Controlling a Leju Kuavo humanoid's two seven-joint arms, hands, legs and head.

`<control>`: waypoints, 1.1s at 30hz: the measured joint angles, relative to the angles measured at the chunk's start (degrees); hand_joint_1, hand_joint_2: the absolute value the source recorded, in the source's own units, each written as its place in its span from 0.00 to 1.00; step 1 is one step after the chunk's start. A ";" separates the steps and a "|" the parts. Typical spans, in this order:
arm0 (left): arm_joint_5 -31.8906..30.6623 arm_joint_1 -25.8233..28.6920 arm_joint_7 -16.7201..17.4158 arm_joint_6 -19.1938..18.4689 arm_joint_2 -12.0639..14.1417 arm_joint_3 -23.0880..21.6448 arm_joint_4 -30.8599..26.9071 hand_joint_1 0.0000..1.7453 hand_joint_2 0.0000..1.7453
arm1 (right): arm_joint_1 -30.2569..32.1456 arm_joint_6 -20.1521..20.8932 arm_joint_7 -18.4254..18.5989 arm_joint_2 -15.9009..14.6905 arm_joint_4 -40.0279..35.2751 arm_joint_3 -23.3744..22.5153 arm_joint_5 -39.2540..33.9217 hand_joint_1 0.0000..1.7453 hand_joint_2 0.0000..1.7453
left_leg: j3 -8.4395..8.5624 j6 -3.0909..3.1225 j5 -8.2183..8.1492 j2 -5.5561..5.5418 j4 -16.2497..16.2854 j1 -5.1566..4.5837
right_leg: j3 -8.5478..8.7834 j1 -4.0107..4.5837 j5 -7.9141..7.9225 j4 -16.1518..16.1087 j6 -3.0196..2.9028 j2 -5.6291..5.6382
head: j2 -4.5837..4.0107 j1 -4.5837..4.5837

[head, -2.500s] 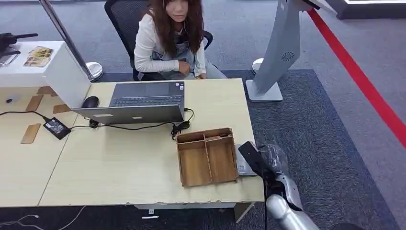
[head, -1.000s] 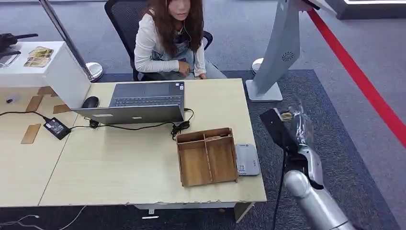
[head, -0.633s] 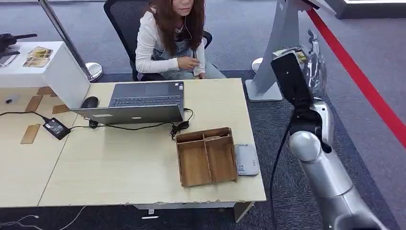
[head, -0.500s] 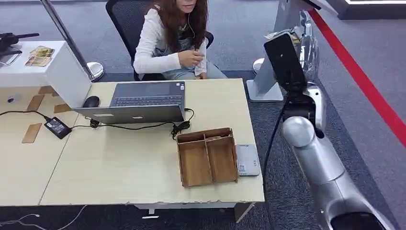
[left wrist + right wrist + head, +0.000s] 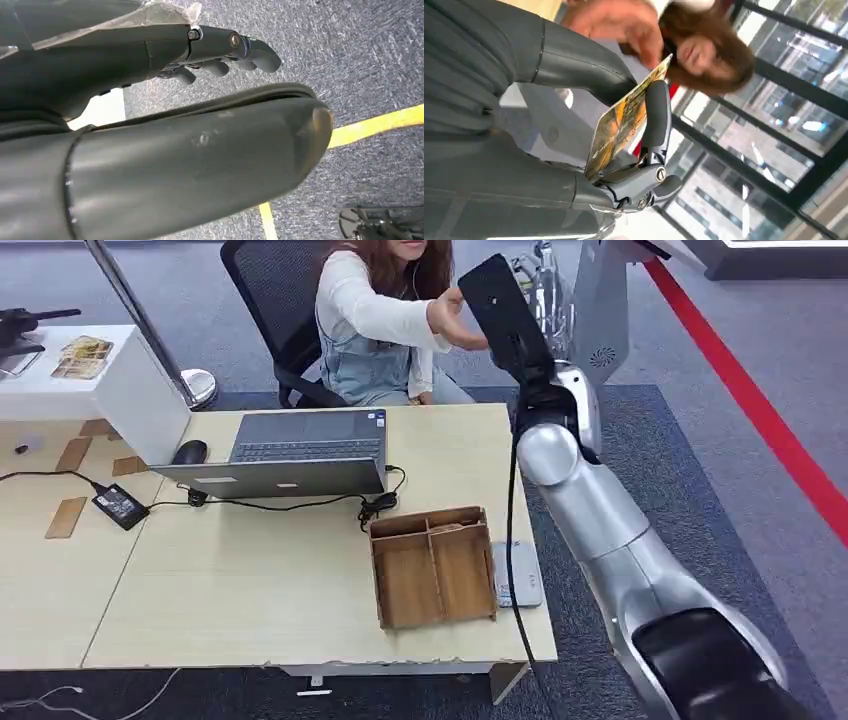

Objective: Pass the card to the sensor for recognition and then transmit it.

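Note:
My right hand [image 5: 538,278] is raised high over the table's far right corner, partly behind the black wrist box [image 5: 497,302]. In the right wrist view this hand [image 5: 574,70] holds a yellow-orange printed card [image 5: 624,122] between thumb and fingers [image 5: 657,115]. The seated person stretches an arm out, and that person's hand [image 5: 455,315] reaches the card's far end [image 5: 634,30]; whether it grips the card I cannot tell. The grey card sensor [image 5: 517,573] lies flat on the table by the wooden tray [image 5: 432,565]. My left hand [image 5: 220,60] hangs over the carpet, holding nothing, fingers apart from the thumb.
An open laptop [image 5: 290,455], mouse [image 5: 188,452] and cables lie on the light wooden table [image 5: 250,590]. A white kiosk stand [image 5: 590,340] rises right behind my raised arm. A red floor line [image 5: 760,410] runs along the right.
My right arm has swung from low beside the table's right edge up and leftward toward the person. The person has raised an arm to meet the card.

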 joint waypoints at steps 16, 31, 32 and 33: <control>1.03 0.31 0.52 -0.17 0.13 0.00 0.00 0.00 0.00 | -4.13 0.48 -3.06 7.47 17.04 1.27 -3.56 1.00 1.00 | 0.06 0.00 -0.01 0.03 0.00 -0.02 | -0.02 -0.01 0.00 0.00 0.00 0.01 | 0.00 0.00; 1.64 0.34 3.08 0.70 0.20 0.00 0.02 0.00 0.00 | -4.29 2.73 -6.86 11.03 21.45 2.69 -6.36 0.00 0.00 | -0.08 0.00 -0.02 0.06 0.01 -0.02 | -0.19 0.00 -0.01 0.01 0.01 0.03 | 0.02 0.02; 1.70 0.34 3.21 0.81 0.22 0.00 0.02 0.00 0.00 | -4.28 2.84 -7.17 11.25 21.45 2.75 -6.58 0.00 0.00 | -0.07 0.00 -0.02 0.06 0.00 -0.03 | -0.19 0.00 -0.01 0.00 0.01 0.03 | 0.00 0.00; 1.70 0.34 3.50 0.83 0.26 0.00 0.02 0.00 0.00 | -4.24 2.95 -7.50 11.47 21.43 2.91 -6.90 0.00 0.00 | -0.06 0.00 -0.02 0.06 0.01 -0.03 | -0.18 0.00 -0.01 -0.01 0.01 0.03 | 0.00 0.02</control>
